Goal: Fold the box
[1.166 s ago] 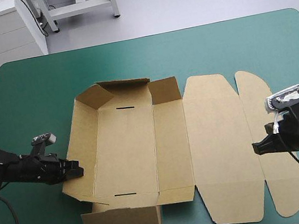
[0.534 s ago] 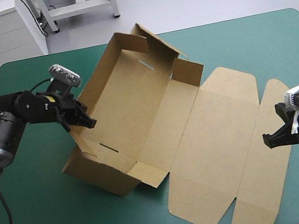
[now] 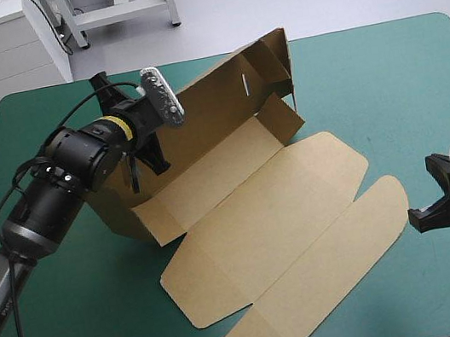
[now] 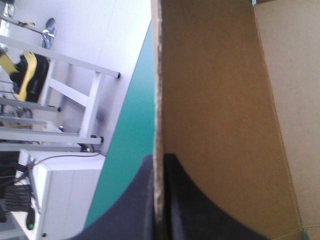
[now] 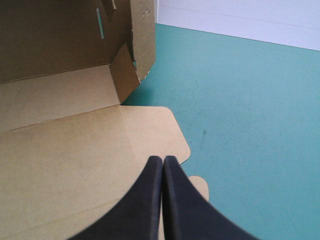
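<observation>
brown board forms the box (image 3: 257,206), which lies slantwise across the middle of the teal-green worktop (image 3: 383,81). its tray end sits toward the far left and is tipped up off the cover, so the long wall (image 3: 214,101) stands high and leans. a narrow slot (image 3: 242,82) is cut through that wall near its far end. a short end flap (image 3: 281,116) hangs at that end, just beside the wall. from the tray the lid panel (image 3: 253,233) runs flat toward the near right, and its rounded tuck flap (image 3: 315,292) lies flat on the cover along the outer edge.

the left arm (image 3: 55,188) comes in from the left and reaches over the tray's left end. in the left wrist view the left pincer (image 4: 159,162) is clamped on the box. its black fingers (image 4: 195,205) stand one on each side of a raw wall edge, all but closed, with the board pinched between them.

the right pincer (image 5: 163,162) is near the worktop's right edge, just beside the right-hand tip of the tuck flap. in the high view it stands apart from the board. its fingers are pressed together in one pointed arch with nothing between them. in its own wrist view the lid's rounded corner and the tuck flap lie ahead of and beneath its tip, with bare cover on its other side.
</observation>
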Robot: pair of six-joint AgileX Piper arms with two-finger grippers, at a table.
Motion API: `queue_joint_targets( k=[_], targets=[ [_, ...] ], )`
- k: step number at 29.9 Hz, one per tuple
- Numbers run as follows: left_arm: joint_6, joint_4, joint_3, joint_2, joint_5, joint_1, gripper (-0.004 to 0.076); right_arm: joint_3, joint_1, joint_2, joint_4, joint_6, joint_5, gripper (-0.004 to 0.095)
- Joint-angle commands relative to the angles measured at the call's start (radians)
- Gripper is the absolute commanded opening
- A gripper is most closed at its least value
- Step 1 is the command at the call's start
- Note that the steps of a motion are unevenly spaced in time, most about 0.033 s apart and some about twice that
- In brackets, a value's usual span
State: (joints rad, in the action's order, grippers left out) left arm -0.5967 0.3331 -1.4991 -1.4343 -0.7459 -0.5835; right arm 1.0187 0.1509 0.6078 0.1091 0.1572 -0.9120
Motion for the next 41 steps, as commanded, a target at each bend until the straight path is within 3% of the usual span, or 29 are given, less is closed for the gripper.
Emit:
queue_joint_targets(
  k=[1, 10, 14, 21, 26, 31, 37, 41],
  targets=[
    [-0.003, 0.105, -0.025, 0.018, 0.107, -0.046, -0.0008, 0.032, -0.006, 0.002, 0.009, -0.002, 0.043, -0.0020],
    [-0.086, 0.092, 0.087, 0.023, 0.159, -0.140, -0.0008, 0.032, -0.006, 0.002, 0.009, -0.002, 0.034, -0.0020],
    [-0.112, 0.098, 0.189, 0.061, 0.290, -0.159, -0.0008, 0.032, -0.006, 0.002, 0.009, -0.025, 0.034, -0.0020],
    [-0.110, 0.175, 0.361, 0.179, 0.382, -0.157, -0.0008, 0.032, -0.006, 0.002, 0.009, -0.027, 0.045, -0.0020],
    [-0.102, 0.162, 0.475, 0.308, 0.517, -0.157, -0.0008, 0.032, -0.006, 0.002, 0.009, -0.029, 0.049, -0.0020],
    [-0.106, 0.100, 0.529, 0.393, 0.517, -0.157, -0.0006, 0.032, -0.006, 0.002, 0.009, -0.029, 0.068, -0.0020],
    [-0.142, 0.081, 0.546, 0.380, 0.451, -0.157, 0.0018, 0.032, -0.006, 0.002, 0.009, -0.029, 0.089, -0.0020],
    [-0.192, 0.084, 0.546, 0.351, 0.499, -0.157, 0.0018, 0.032, -0.006, 0.002, 0.009, -0.029, 0.089, -0.0020]
  ],
)
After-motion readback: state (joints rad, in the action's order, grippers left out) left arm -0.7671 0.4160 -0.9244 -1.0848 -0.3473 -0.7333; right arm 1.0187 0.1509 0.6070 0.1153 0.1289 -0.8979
